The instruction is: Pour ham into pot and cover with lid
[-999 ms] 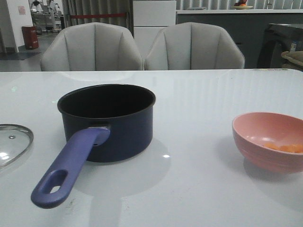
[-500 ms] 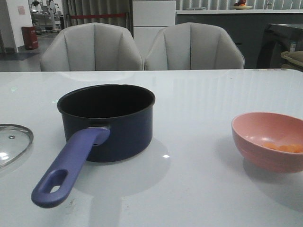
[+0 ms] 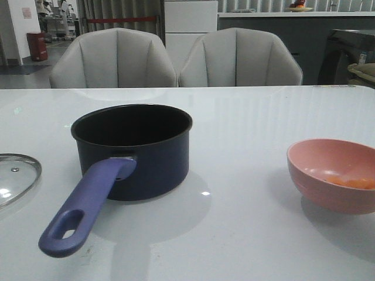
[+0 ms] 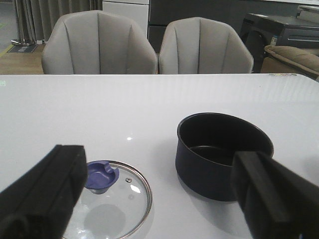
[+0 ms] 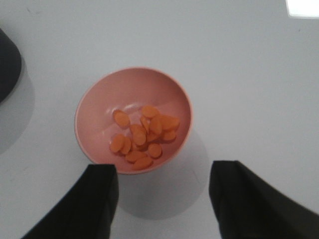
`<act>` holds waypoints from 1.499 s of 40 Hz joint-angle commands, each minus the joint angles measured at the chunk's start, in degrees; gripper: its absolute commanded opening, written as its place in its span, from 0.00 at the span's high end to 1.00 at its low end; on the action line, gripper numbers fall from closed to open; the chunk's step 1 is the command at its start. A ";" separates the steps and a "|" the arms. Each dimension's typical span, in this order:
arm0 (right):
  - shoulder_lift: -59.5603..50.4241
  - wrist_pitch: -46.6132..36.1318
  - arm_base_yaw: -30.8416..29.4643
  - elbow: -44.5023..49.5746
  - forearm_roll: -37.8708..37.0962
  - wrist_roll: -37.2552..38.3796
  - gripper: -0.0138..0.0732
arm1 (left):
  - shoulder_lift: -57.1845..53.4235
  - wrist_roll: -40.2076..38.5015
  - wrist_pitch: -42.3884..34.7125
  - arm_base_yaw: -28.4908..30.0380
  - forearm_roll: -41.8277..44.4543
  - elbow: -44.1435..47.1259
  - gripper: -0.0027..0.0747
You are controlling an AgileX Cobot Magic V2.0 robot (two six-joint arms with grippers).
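The navy pot (image 3: 132, 151) stands left of the table's middle, its blue-purple handle (image 3: 87, 206) pointing toward the front; it also shows in the left wrist view (image 4: 219, 154), inside black and bare. The glass lid (image 3: 13, 177) lies flat at the left edge, its blue knob (image 4: 101, 175) up. The ham (image 5: 142, 135), several orange slices, lies in a pink bowl (image 3: 333, 175) at the right. My left gripper (image 4: 159, 194) is open above the table between lid and pot. My right gripper (image 5: 163, 191) is open above the bowl (image 5: 94, 114), holding nothing. Neither gripper shows in the front view.
Two grey chairs (image 3: 176, 58) stand behind the table's far edge. The white tabletop (image 3: 246, 129) stretches between pot and bowl. A dark edge of the pot shows at the side of the right wrist view (image 5: 7, 64).
Nothing has clearly moved in the front view; pot, lid and bowl stay in place.
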 commanded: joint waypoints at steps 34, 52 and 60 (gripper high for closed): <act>40.07 5.68 -5.67 -20.39 1.37 -3.16 0.24 | -0.91 -0.06 -4.01 -0.44 0.02 -1.39 0.15; 49.01 2.13 -5.67 -23.36 4.96 -5.52 0.30 | -0.91 -0.06 -3.76 0.64 0.02 -1.39 0.15; 51.35 2.33 -5.67 -24.54 7.43 -6.61 0.69 | -0.91 -0.06 -3.76 0.64 0.02 -1.39 0.15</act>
